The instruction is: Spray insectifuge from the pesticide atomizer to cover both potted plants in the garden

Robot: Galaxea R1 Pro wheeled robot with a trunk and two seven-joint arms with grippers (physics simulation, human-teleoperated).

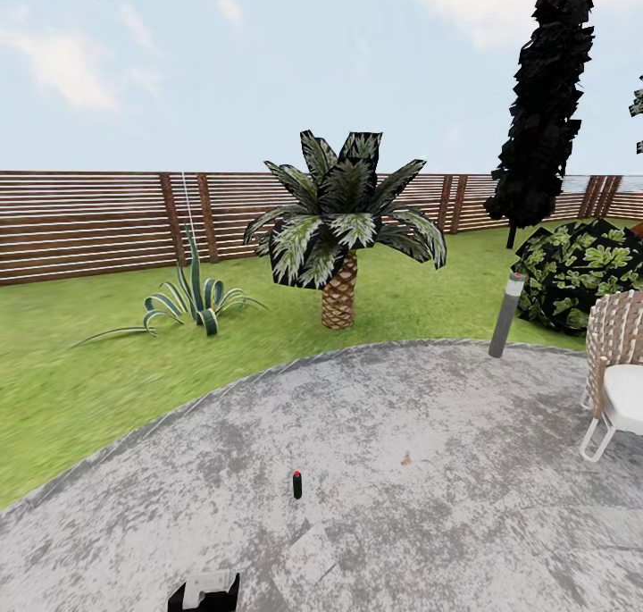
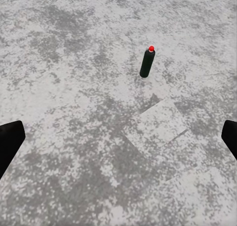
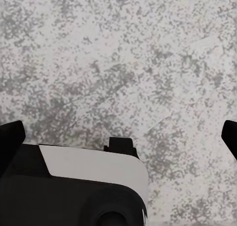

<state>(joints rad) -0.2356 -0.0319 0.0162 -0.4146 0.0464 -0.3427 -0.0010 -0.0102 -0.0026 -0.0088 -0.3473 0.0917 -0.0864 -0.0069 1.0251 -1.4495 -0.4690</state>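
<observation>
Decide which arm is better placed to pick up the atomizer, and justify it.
Left, probably. The pesticide atomizer stands upright on the stone patio, ahead of the open left end effector. The right end effector faces bare stone and part of the robot.

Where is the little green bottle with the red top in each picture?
Head view: the pesticide atomizer stands upright on the grey stone patio, low and just left of middle.
Left wrist view: it stands upright on the stone, up and right of middle.
Right wrist view: not in this picture.
Shared landmark: a pale square patch on the stone, close to the bottle.
</observation>
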